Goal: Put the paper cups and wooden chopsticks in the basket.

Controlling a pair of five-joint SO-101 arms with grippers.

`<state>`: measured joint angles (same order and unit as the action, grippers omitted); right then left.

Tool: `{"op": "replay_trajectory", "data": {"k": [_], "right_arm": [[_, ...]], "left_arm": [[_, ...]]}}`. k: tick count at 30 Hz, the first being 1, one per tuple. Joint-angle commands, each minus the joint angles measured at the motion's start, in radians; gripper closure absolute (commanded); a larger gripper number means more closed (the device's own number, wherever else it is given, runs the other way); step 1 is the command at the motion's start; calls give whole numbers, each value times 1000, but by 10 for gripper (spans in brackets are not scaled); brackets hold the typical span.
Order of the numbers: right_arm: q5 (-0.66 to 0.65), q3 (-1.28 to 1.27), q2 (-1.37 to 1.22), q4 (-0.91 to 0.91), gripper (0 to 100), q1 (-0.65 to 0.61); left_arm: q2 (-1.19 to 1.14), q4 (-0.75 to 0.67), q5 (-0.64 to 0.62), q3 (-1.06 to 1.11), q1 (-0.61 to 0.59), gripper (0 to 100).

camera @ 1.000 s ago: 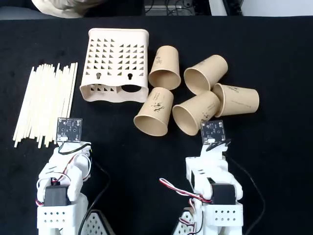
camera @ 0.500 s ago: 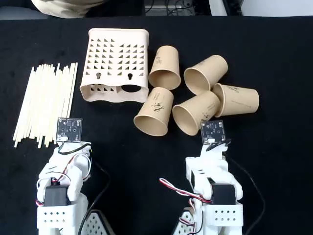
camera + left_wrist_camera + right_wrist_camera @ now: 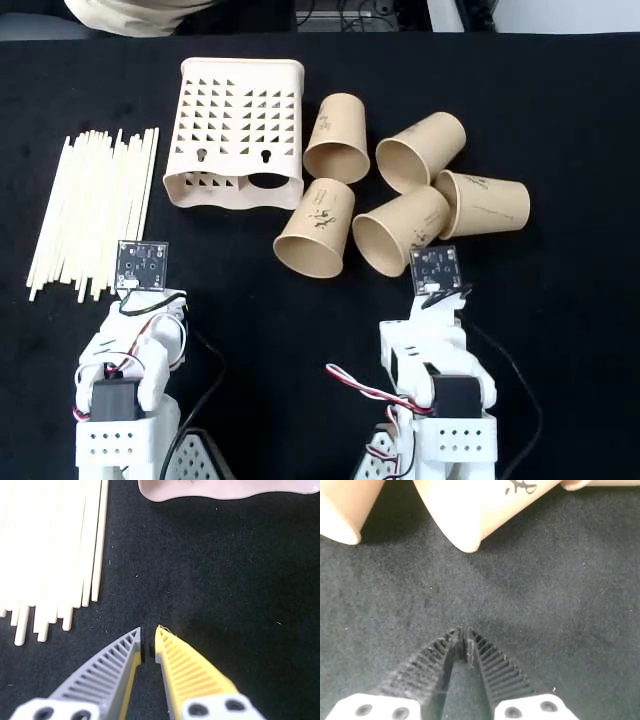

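Several paper cups point(image 3: 400, 190) lie on their sides in a cluster right of the cream perforated basket point(image 3: 237, 133), which lies on its side at the back. A bundle of wooden chopsticks point(image 3: 95, 210) lies at the far left. My left gripper point(image 3: 148, 632) is slightly open and empty over the black cloth, just beside the chopsticks' near ends point(image 3: 55, 555), with the basket's rim point(image 3: 225, 490) beyond. My right gripper point(image 3: 462, 635) is shut and empty, a short way in front of two cups point(image 3: 470, 510). Both arms sit folded at the near edge.
The table is covered in black cloth point(image 3: 560, 130). A beige cloth-like object point(image 3: 130, 12) lies past the far edge. Open cloth lies between the arms and the objects, and to the right of the cups.
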<state>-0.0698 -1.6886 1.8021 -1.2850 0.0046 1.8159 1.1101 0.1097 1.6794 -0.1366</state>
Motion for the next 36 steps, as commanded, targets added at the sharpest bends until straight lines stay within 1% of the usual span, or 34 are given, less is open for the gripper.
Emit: {"op": "replay_trajectory", "data": {"k": [1,8,14,19,22,23,27,29,33,36], "right_arm": [[-5,2,59,-6,985,12],[-5,2,59,-6,985,12],[-5,2,59,-6,985,12],[-5,2,59,-6,985,12],[-5,2,59,-6,985,12],[-5,2,59,-6,985,12],[-5,2,59,-6,985,12],[-5,2,59,-6,985,12],[-5,2,59,-6,985,12],[-5,2,59,-6,985,12]], "left_arm": [[5,-9,-3,18,12,929],[6,-20,-3,8,10,929],[8,-29,5,-193,-42,927],[3,-155,5,-369,-31,920],[-29,-232,3,-372,-31,827],[-61,-244,3,-372,-33,803],[-296,-310,8,-440,-33,794],[-476,-313,31,-542,-31,794],[-872,-245,83,-763,-33,793],[-1120,-261,127,-862,-33,792]]}}
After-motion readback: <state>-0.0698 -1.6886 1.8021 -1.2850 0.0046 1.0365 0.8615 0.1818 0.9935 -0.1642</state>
